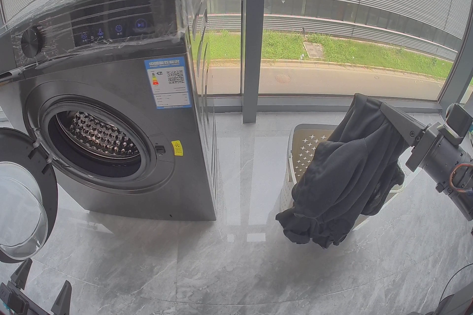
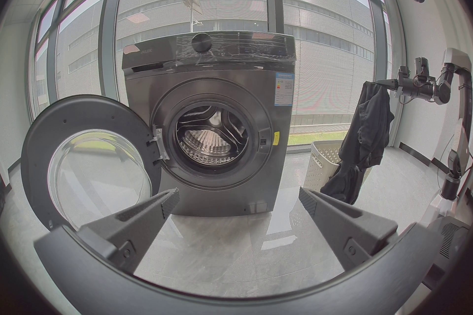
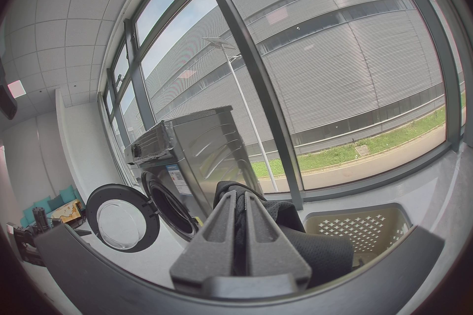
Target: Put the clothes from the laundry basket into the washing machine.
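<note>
The right gripper [image 1: 383, 107], clamped tight on the top of a dark grey fabric garment [image 1: 345, 173], holds it dangling over the white perforated plastic laundry basket [image 1: 304, 148], right of the open-doored grey washing machine [image 1: 123, 143]; the left gripper [image 2: 239, 195] gapes wide, empty.

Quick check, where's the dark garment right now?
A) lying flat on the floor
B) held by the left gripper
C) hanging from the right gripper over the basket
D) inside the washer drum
C: the dark garment hangs from the right gripper, which is shut on it above the laundry basket. The left gripper is open and holds nothing.
</note>
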